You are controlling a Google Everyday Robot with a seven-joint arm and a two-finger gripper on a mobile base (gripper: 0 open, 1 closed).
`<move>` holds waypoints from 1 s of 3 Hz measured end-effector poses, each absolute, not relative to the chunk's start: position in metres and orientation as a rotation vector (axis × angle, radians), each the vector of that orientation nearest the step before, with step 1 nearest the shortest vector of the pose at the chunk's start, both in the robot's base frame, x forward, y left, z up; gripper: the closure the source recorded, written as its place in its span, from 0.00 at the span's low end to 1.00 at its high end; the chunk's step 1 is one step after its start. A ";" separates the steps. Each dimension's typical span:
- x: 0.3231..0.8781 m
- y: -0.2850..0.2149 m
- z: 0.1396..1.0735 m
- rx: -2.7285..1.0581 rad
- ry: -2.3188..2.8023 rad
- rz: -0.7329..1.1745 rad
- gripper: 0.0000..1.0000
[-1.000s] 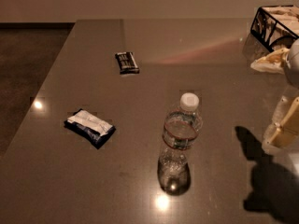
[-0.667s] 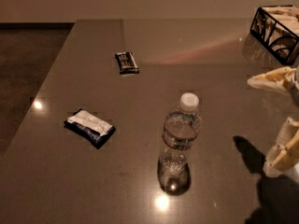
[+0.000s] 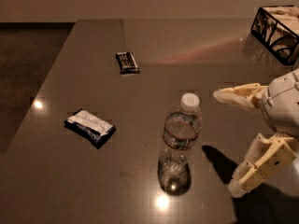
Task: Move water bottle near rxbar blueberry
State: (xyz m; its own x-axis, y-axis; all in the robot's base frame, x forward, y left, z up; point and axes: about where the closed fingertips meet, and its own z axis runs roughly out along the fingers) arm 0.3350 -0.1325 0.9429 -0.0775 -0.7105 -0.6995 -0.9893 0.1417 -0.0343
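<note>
Water bottle point(image 3: 181, 139) upright on the dark bench point(image 3: 196, 64), right of centre toward the near edge, white cap on, touched by nothing. To its left, well apart, rxbar blueberry point(image 3: 89, 127) lying flat, whitish panel up. Farther back, a small black bar point(image 3: 127, 62), also flat. Just right of the bottle, pincer point(image 3: 225, 143) spread wide and empty, one finger level with the cap, the other low near the base. At the far right, a black wire basket point(image 3: 278, 31).
</note>
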 end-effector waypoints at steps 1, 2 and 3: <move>0.337 -0.105 0.944 -1.592 1.808 0.691 0.00; 0.345 -0.088 0.946 -1.564 1.799 0.707 0.00; 0.354 -0.079 0.948 -1.535 1.813 0.710 0.15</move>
State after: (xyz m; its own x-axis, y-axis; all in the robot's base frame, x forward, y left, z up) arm 0.3542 -0.0791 0.9481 -0.1034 -0.6337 -0.7667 -0.9858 0.1679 -0.0058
